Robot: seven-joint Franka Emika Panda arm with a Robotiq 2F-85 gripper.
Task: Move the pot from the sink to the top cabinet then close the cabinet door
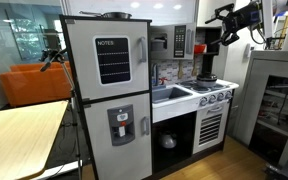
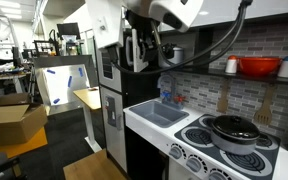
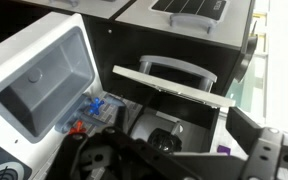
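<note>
Pot (image 2: 234,130) sits on the stove (image 2: 224,150), sink (image 2: 156,115) empty, cabinet door (image 3: 174,85) open, pincer (image 2: 144,55) fully open; apparently 2 steps remain.

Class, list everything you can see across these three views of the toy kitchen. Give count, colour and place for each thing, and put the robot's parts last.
pot: one, dark grey, lidded, on the stove, not in the sink
sink: one, grey, in the white counter
stove: one, white with black burners, beside the sink
fridge: one, white, at the kitchen's end
bowl: one, red, on the shelf above the stove
sofa: one, orange, behind the fridge
table: one, light wood, in the foreground
cardboard box: one, brown, on the floor
gripper: one, black, open, empty, above the sink
</note>
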